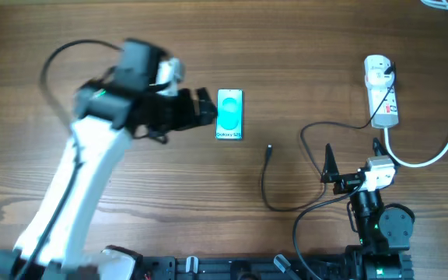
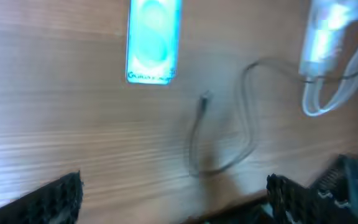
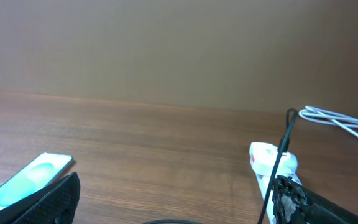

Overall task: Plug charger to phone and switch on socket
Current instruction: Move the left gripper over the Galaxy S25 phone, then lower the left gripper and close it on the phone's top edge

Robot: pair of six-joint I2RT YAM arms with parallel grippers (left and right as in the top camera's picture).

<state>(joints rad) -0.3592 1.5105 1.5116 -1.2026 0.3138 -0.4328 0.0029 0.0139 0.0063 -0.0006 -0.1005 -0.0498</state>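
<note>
The phone (image 1: 229, 114) lies flat on the wooden table with its cyan screen up. It also shows in the left wrist view (image 2: 154, 40) and the right wrist view (image 3: 23, 180). My left gripper (image 1: 208, 107) is open and empty, just left of the phone (image 2: 173, 205). The thin black charger (image 1: 269, 152) lies loose, its tip right of the phone (image 2: 204, 99), its cable looping back to the socket (image 1: 381, 101) (image 2: 328, 31) (image 3: 272, 162). My right gripper (image 1: 353, 158) is open and empty near the front right, below the socket (image 3: 179, 205).
A white cord (image 1: 442, 148) runs from the socket off the far right corner of the table (image 3: 340, 118). The charger cable crosses close in front of my right gripper's right finger (image 3: 284, 143). The robot bases stand along the front edge.
</note>
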